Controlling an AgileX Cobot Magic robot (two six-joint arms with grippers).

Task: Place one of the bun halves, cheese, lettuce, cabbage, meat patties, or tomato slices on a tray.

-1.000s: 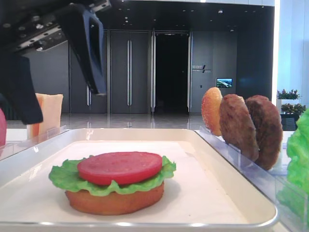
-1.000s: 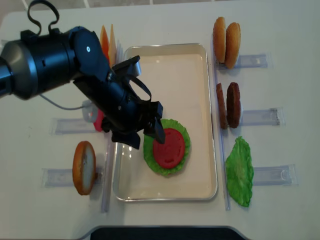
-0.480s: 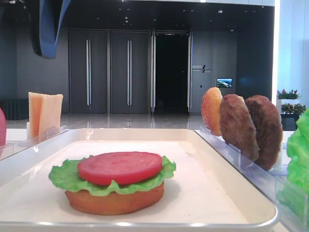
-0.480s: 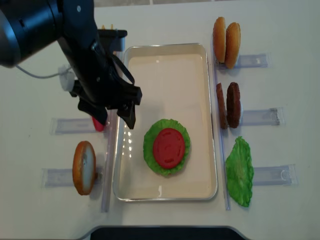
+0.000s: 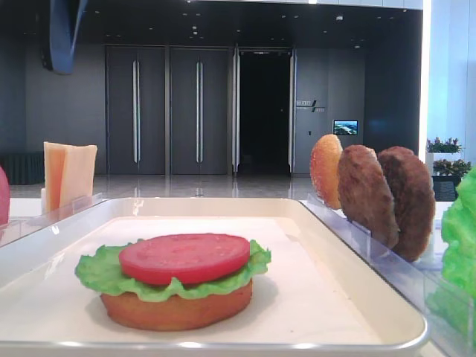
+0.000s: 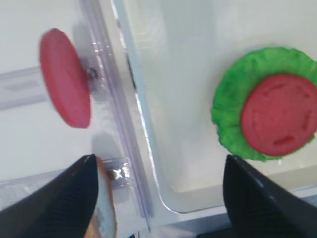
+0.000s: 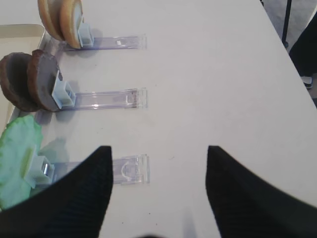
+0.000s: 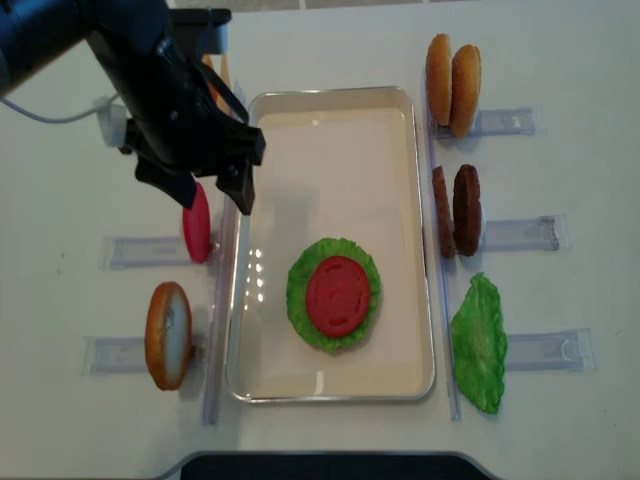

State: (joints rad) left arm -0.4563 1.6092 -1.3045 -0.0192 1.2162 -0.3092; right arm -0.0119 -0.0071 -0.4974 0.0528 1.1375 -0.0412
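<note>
White table (image 8: 330, 45), cream tray (image 8: 330, 98), seemingly clear racks (image 8: 525, 235)

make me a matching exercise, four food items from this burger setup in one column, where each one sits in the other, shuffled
Items:
1. lettuce
2. meat patties
3. tomato slice
4. bun half

Places:
A. upright in a rack right of the tray
B. top of the stack on the tray
C. upright in a rack left of the tray
D. on the tray, under the red disc

Pairs: 1-D, 2-A, 3-B, 4-C
</note>
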